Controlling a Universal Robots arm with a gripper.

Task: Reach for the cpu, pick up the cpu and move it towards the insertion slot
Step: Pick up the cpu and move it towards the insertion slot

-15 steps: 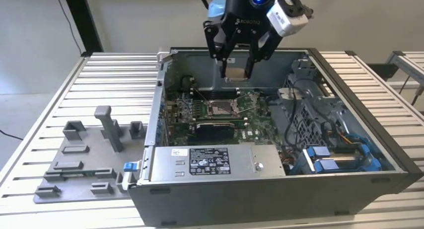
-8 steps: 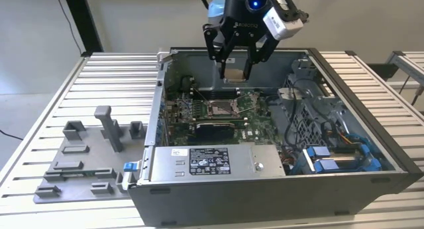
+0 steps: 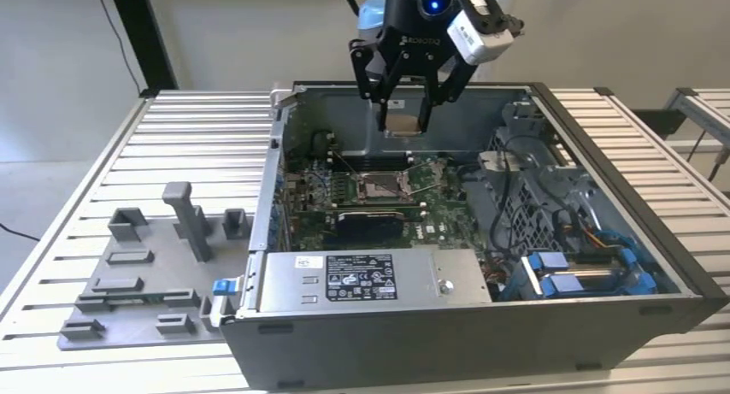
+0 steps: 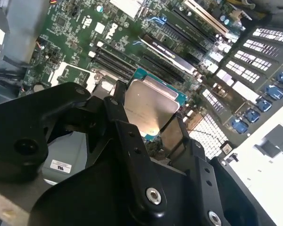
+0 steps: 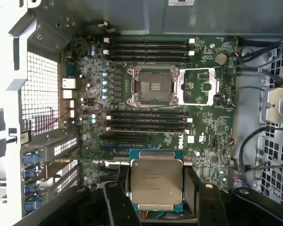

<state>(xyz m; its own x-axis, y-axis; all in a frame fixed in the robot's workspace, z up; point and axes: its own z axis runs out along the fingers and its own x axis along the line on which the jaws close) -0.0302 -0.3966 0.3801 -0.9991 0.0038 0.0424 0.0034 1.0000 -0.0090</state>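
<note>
First wrist view: one gripper (image 5: 156, 195) with two black fingers (image 5: 117, 207) pinches one flat square silvery cpu (image 5: 156, 186); one metal-framed insertion slot (image 5: 153, 86) lies open.

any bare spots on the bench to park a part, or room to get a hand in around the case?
Free: the slatted table behind the grey fixture blocks at the exterior view's left. Crowded: inside the case, where the gripper holds the cpu above the board and socket.
</note>
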